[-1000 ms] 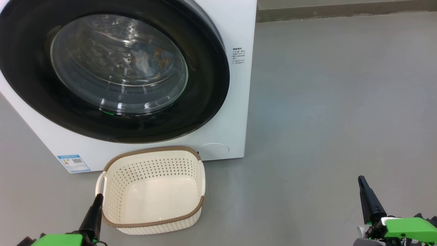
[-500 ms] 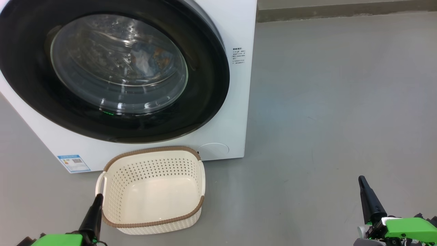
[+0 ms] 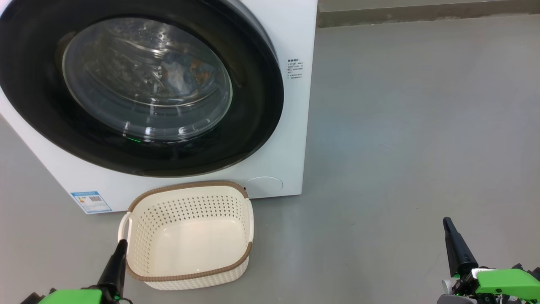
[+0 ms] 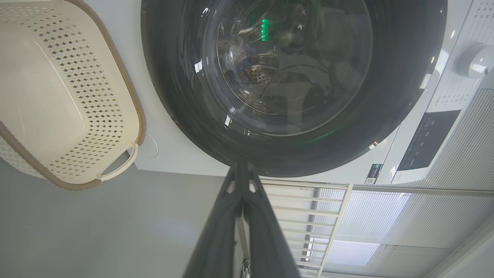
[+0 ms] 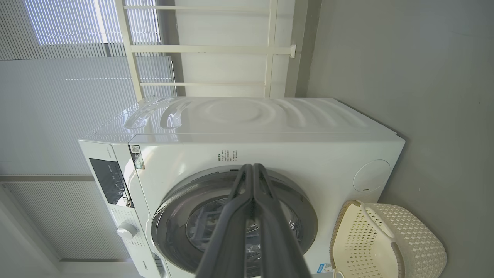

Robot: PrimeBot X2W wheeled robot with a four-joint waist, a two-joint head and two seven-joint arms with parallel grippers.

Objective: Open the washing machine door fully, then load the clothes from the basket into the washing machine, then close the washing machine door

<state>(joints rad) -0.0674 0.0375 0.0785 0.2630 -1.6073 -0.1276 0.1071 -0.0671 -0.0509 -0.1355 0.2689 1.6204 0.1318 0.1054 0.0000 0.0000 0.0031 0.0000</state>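
Observation:
The white washing machine [image 3: 295,126] fills the upper left of the head view. Its round black-framed door [image 3: 257,101] lies flat against the front, closed. Behind the glass, light-blue clothes [image 3: 181,76] with orange marks lie in the drum. On the floor before the machine stands the cream basket [image 3: 139,278], with nothing inside. My left gripper [image 3: 122,243] is shut, its tip next to the basket's left handle. Low at the right my right gripper [image 3: 446,220] is shut too, well away from the machine. The door [image 4: 185,96] and basket [image 4: 137,119] show in the left wrist view, the machine [image 5: 308,154] in the right wrist view.
Grey floor [image 3: 422,126] stretches to the right of the machine, up to a low wall base [image 3: 422,12] at the back. White blinds [image 5: 58,96] and a railing [image 5: 208,49] stand behind the machine.

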